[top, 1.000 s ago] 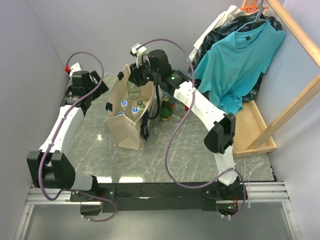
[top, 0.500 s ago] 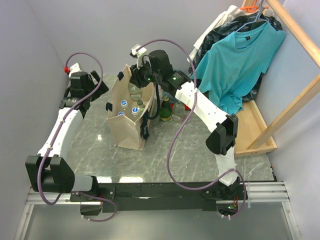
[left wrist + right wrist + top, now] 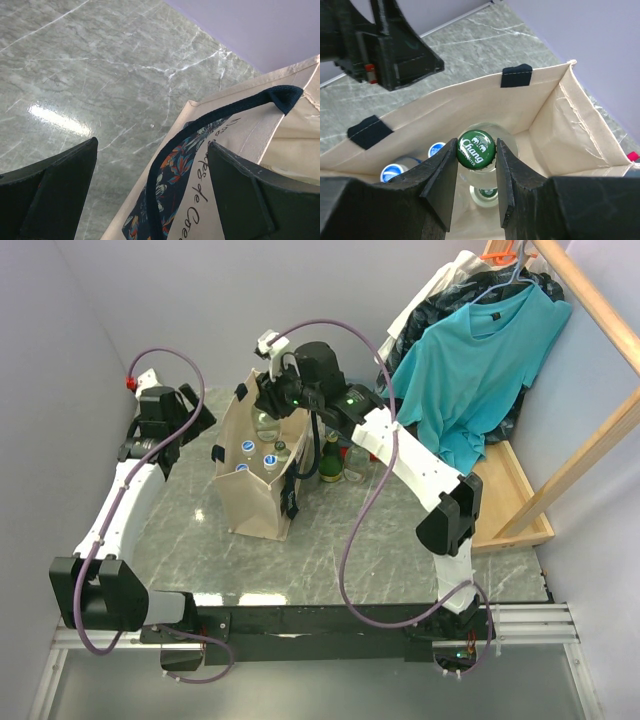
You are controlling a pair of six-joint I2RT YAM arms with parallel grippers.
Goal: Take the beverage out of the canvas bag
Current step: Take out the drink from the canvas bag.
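Your right arm arches over the canvas bag [image 3: 255,505], and the right gripper [image 3: 475,167] is clamped on the neck of the green-capped bottle [image 3: 476,149] at the bag's far end. Your left gripper [image 3: 150,170] hangs open over the bag's left strap handle [image 3: 215,112]. Blue-capped bottles [image 3: 247,447] crowd the bag and more bottles [image 3: 330,462] stand just right of it, while since a second ago the right elbow has swung slightly outward, its grip unchanged.

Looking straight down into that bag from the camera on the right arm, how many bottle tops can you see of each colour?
Green caps: 1, on the Chang bottle pinched in the right tool.
Blue caps: 2.
Colour unclear: 1, a partly hidden top below the Chang bottle.
Total: 4 tops showing inside the canvas bag.
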